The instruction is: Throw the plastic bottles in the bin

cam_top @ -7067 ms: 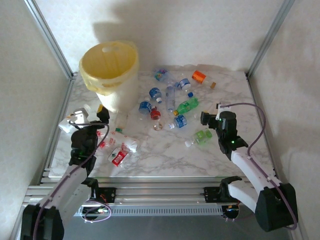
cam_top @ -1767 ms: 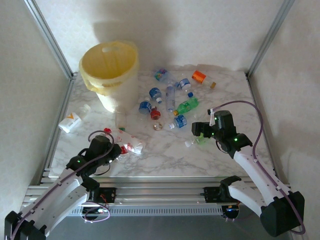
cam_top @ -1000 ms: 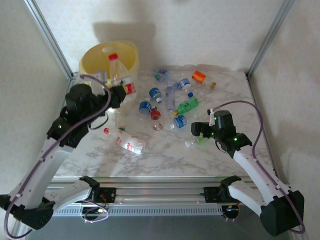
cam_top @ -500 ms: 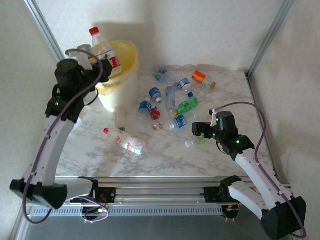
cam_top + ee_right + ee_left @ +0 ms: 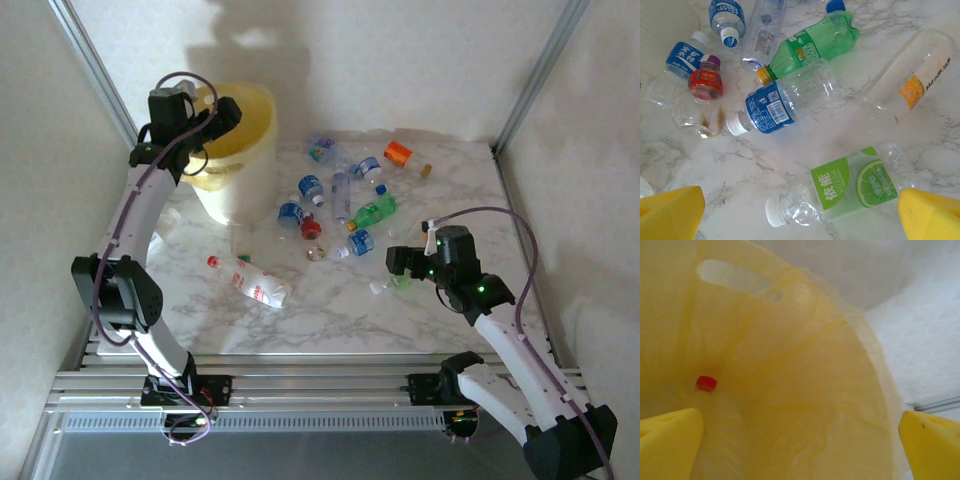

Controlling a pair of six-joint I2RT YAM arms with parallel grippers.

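Left claw gapes wide, empty, over the bin, a red cap inside. Right of the bin, plastic bottles litter the desk; the right claw, also wide, hovers above a lime-label bottle. Light, crushable, slick, I reckon: pinch its labelled middle.

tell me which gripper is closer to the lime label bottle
Right. The right gripper hovers just above the lime label bottle; the left gripper is far off, open over the bin.

Top cam overlooks table; L wrist looks into bin, R wrist close above bottles
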